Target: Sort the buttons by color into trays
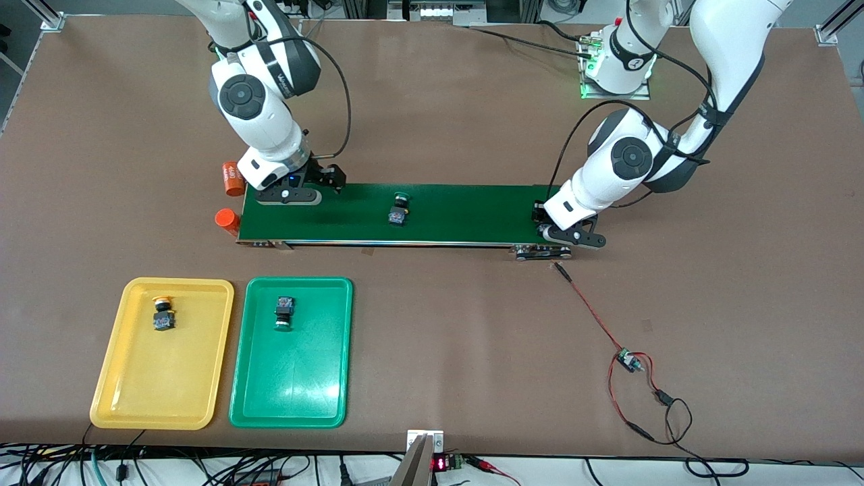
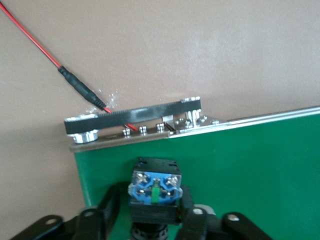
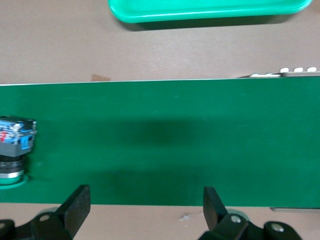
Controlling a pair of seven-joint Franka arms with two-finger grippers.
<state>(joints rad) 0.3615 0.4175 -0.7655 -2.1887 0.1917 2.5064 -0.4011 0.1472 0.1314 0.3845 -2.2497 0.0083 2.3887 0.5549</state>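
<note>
A button [image 2: 155, 192] is seen between the fingers of the left gripper [image 2: 150, 220] at the left arm's end of the conveyor belt [image 1: 459, 212]; whether it is gripped cannot be told. A green button [image 1: 399, 208] lies mid-belt, nearer to the wide-open right gripper [image 3: 145, 205], which hangs over its own belt end.
</note>
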